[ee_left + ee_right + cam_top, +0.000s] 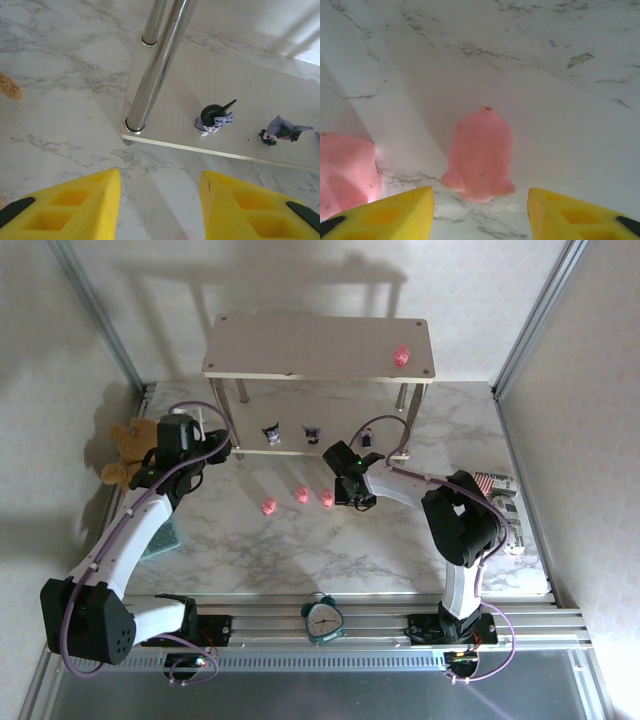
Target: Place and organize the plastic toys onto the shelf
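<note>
The task looks partly done. Of the plastic toys, reading from the left, two dark figurines [215, 119] stand on the lower board of the shelf [300, 345], near its left leg [155, 75]. A third dark shape further right on that board may be another, but it is too small to tell. One pink pig [403, 355] sits near the right end of the top board. Three more pink pigs [302, 495] lie in a loose row on the marble surface [250, 560] in front of the shelf, so at least these are left to lift and arrange.

The left gripper [160, 175] hovers over the surface just off the front left corner of the lower board. Its yellow fingers are spread, with nothing between them and nothing touched.

The right gripper [480, 190] is low over the rightmost pig [480, 155] of the row, which lies centred in the gap and just ahead of the fingertips, its neighbour [345, 170] close on the left. The jaws are released and no contact shows (a grasp looks to be the step in hand).
</note>
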`<move>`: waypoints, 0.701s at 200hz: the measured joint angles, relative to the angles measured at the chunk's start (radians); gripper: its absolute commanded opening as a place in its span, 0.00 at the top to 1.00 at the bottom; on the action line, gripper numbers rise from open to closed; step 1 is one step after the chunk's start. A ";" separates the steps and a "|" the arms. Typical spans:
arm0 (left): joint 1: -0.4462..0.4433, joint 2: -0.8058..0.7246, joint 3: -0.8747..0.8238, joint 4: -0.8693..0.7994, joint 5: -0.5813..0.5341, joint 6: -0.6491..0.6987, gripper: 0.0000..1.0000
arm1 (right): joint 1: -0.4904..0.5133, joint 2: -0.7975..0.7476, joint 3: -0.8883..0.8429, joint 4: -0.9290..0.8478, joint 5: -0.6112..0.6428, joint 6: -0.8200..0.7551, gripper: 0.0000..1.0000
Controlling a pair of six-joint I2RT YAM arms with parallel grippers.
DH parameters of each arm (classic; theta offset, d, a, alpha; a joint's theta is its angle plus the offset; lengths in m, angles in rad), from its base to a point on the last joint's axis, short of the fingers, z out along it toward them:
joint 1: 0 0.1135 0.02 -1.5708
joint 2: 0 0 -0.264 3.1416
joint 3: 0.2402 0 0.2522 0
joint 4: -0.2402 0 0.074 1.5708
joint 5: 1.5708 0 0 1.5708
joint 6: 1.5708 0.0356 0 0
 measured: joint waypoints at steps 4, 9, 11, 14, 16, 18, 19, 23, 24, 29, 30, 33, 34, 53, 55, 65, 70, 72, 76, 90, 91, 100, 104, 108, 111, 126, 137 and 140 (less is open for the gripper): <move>0.002 0.001 0.000 0.000 0.000 0.000 0.55 | 0.000 0.003 0.003 0.000 -0.002 -0.002 0.50; 0.003 0.002 0.000 0.000 0.000 0.000 0.55 | -0.002 0.008 0.008 0.000 -0.004 -0.003 0.51; 0.003 0.002 0.000 0.000 0.000 0.000 0.55 | -0.002 0.009 0.009 0.000 -0.004 -0.004 0.51; 0.005 0.003 0.000 0.000 0.001 0.000 0.55 | -0.002 0.012 0.012 0.000 -0.006 -0.005 0.52; 0.005 0.004 0.000 0.000 0.002 0.000 0.55 | -0.003 0.014 0.014 0.000 -0.006 -0.006 0.52; 0.005 0.004 0.000 0.000 0.002 0.000 0.55 | -0.003 0.015 0.016 0.000 -0.006 -0.007 0.53; 0.005 0.004 0.000 0.000 0.003 0.000 0.55 | -0.004 0.016 0.017 0.000 -0.007 -0.008 0.53; 0.006 0.005 0.000 0.001 0.004 0.000 0.55 | -0.004 0.019 0.020 0.000 -0.006 -0.008 0.54; 0.006 0.005 0.000 0.000 0.004 0.000 0.55 | -0.004 0.020 0.021 0.000 -0.006 -0.009 0.54; 0.008 0.006 0.000 0.000 0.004 0.000 0.55 | -0.005 0.024 0.025 0.000 -0.006 -0.011 0.56; 0.008 0.006 0.000 0.000 0.004 0.000 0.55 | -0.005 0.024 0.026 0.000 -0.006 -0.011 0.56; 0.008 0.007 0.000 0.000 0.004 0.000 0.55 | -0.005 0.026 0.027 0.001 -0.006 -0.014 0.57; 0.008 0.007 0.000 0.000 0.004 0.000 0.55 | -0.005 0.027 0.028 0.000 -0.006 -0.013 0.57; 0.011 0.009 0.000 0.001 0.007 0.000 0.55 | -0.008 0.033 0.030 0.000 -0.006 -0.021 0.64; 0.011 0.009 0.000 0.000 0.007 0.000 0.55 | -0.009 0.033 0.030 0.000 -0.006 -0.019 0.65; 0.013 0.011 0.000 0.000 0.008 0.000 0.55 | -0.011 0.034 0.031 0.000 -0.006 -0.027 0.69; 0.015 0.011 0.000 0.001 0.008 0.000 0.55 | -0.012 0.034 0.032 0.000 -0.006 -0.027 0.72; 0.015 0.012 0.000 0.000 0.008 0.000 0.55 | -0.012 0.034 0.032 0.000 -0.006 -0.029 0.72; 0.015 0.013 0.000 0.001 0.008 0.000 0.56 | -0.013 0.034 0.032 0.001 -0.006 -0.028 0.75; 0.016 0.014 0.000 0.001 0.011 0.000 0.56 | -0.018 0.034 0.032 0.000 -0.006 -0.037 0.83; 0.016 0.014 0.000 0.000 0.011 0.000 0.56 | -0.018 0.034 0.032 0.000 -0.006 -0.039 0.84; 0.016 0.014 0.000 0.001 0.012 0.000 0.56 | -0.019 0.034 0.032 0.001 -0.006 -0.039 0.85; 0.016 0.014 0.000 0.001 0.012 0.000 0.56 | -0.020 0.034 0.031 0.001 -0.006 -0.042 0.85; 0.016 0.014 0.000 0.001 0.014 0.000 0.56 | -0.022 0.033 0.029 0.003 -0.007 -0.041 0.85; 0.016 0.014 0.000 0.001 0.015 0.000 0.56 | -0.022 0.032 0.027 0.005 -0.006 -0.042 0.85; 0.018 0.014 0.000 0.001 0.023 0.000 0.56 | -0.022 0.011 0.009 0.007 -0.006 -0.045 0.84; 0.019 0.014 0.000 0.000 0.026 0.000 0.56 | -0.022 -0.023 -0.006 -0.003 -0.006 -0.048 0.84; 0.019 0.014 0.000 0.000 0.026 0.000 0.56 | -0.022 -0.037 -0.008 -0.009 -0.005 -0.050 0.84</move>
